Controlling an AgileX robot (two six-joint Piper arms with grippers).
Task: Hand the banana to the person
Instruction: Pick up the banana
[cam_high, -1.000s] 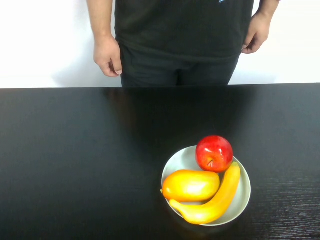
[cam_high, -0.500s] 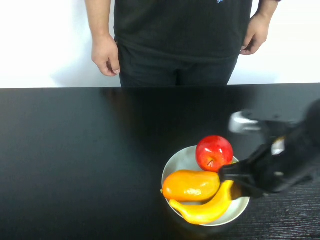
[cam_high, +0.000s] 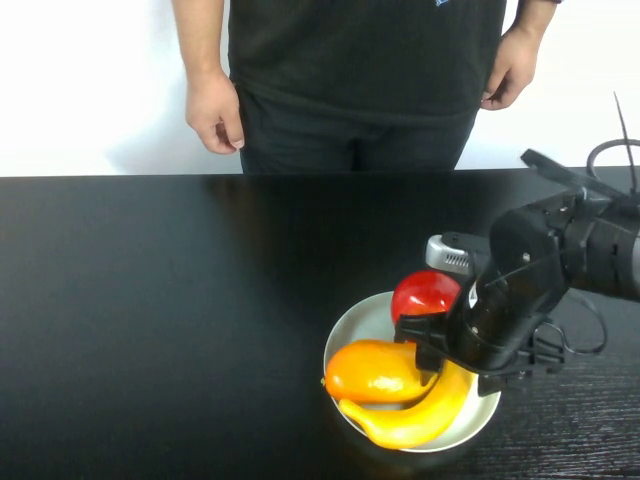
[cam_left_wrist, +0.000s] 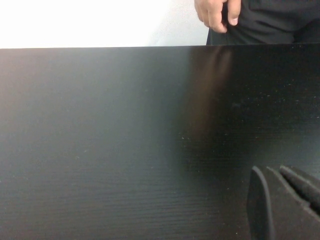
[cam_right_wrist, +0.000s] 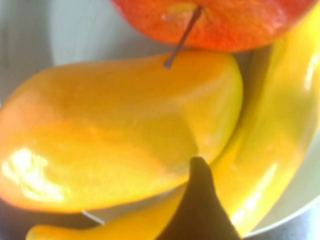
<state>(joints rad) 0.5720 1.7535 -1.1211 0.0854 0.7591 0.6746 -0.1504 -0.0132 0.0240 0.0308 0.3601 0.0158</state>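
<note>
- The banana (cam_high: 425, 405) lies in the white plate (cam_high: 488, 405), low and a bit right of the middle of the high view. It curves along the plate's lower right side.
- It touches the mango (cam_high: 380, 370), which sits to its left in the plate. The red apple (cam_high: 425, 293) is above them both.
- The right gripper (cam_high: 447, 357) is right over the plate, down among the fruit. In the right wrist view, 1 dark finger (cam_right_wrist: 197, 210) points into the spot where the banana (cam_right_wrist: 270, 150) meets the mango (cam_right_wrist: 115, 135).
- The right gripper is apart, and it does not look like it holds the banana yet.
- The left gripper (cam_left_wrist: 285, 202) shows only in the lower right corner of the left wrist view, over bare black tabletop (cam_left_wrist: 125, 140). It is shut, with nothing in it.
- The person (cam_high: 365, 70) stands at the top of the high view, behind the tabletop, with both hands down at the sides.
- So I think the job has only just started. The banana has to be grabbed, lifted out of the plate, and carried across to the person.
</note>
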